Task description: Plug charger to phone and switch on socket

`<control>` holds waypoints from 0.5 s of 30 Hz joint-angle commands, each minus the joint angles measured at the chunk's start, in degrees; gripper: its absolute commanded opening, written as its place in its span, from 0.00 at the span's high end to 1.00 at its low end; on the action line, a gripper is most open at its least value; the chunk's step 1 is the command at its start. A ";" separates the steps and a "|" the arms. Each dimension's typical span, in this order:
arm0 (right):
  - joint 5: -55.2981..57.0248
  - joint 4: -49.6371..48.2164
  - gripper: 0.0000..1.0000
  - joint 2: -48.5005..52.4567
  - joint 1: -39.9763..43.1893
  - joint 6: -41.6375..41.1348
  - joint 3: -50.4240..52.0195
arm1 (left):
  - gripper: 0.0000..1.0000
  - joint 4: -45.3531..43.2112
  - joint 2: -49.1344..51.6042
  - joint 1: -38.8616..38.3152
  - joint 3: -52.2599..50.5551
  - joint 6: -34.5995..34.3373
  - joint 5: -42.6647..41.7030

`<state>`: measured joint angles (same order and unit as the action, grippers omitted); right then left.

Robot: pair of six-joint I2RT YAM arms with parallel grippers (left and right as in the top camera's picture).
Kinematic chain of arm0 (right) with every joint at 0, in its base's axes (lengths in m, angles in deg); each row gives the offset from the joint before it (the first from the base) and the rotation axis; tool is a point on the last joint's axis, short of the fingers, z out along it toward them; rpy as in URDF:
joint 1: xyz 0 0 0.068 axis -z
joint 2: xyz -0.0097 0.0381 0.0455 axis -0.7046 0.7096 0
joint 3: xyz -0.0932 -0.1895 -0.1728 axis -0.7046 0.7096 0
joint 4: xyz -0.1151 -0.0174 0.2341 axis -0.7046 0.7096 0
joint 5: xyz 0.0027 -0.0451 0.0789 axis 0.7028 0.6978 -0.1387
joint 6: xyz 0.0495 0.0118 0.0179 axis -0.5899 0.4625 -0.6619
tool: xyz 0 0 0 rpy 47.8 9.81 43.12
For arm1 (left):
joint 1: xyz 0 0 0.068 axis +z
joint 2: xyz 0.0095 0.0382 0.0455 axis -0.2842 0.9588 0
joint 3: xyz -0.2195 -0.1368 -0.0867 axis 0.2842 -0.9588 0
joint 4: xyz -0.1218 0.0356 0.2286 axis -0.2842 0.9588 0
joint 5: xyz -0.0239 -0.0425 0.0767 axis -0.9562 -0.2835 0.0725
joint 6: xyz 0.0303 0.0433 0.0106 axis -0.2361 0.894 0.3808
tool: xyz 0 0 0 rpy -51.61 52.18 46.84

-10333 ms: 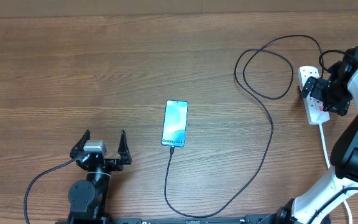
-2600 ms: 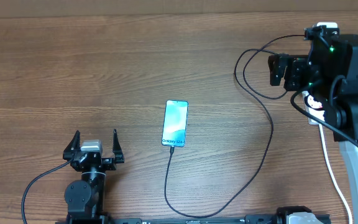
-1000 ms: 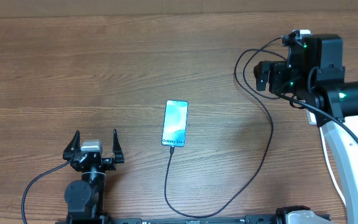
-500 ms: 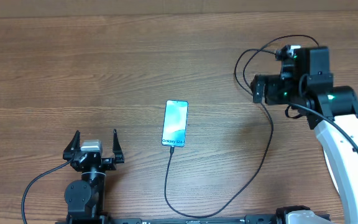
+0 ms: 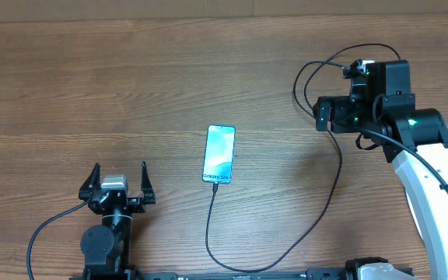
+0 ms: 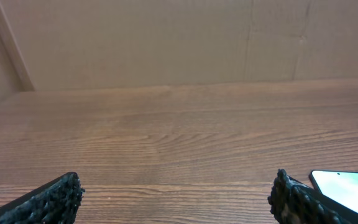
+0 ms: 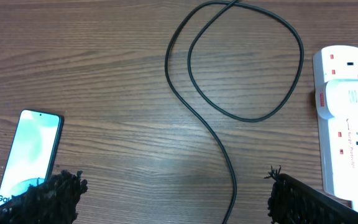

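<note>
Here lie one phone [image 5: 218, 154], one charger [image 5: 339, 179], one socket [image 7: 347, 146].

The right gripper [image 5: 323, 115] has been drawn away from the socket [image 7: 347, 143] and carried leftward, above the looped charger [image 5: 339, 167].

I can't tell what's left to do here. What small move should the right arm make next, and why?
Probably draw the open, empty right gripper back toward its own side. The thin black cable already meets the bottom edge of the slim blue-screened phone, and a white adapter sits in the white power strip with red switches. The switch position is too small to read.
</note>
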<state>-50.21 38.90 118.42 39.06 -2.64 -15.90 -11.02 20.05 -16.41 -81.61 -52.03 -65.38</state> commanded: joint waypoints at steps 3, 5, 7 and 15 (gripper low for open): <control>-0.11 -0.24 0.00 -0.26 -0.33 0.66 0.87 | 0.00 -0.09 -0.61 0.26 -0.20 1.53 -0.28; -0.11 -0.24 0.00 -0.26 -0.31 0.66 0.94 | 0.00 -0.09 -0.61 0.26 -0.20 1.53 -0.28; -0.11 -0.28 0.00 -0.26 -0.31 0.66 1.49 | 0.00 -0.09 -0.61 0.26 -0.20 1.53 -0.28; -0.11 -0.85 0.00 -0.42 -0.33 0.66 9.03 | 0.00 -0.09 -0.61 0.26 -0.20 1.53 -0.28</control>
<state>-50.19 38.07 118.40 39.06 -2.66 -9.76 -11.06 20.05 -16.41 -81.61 -52.03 -65.38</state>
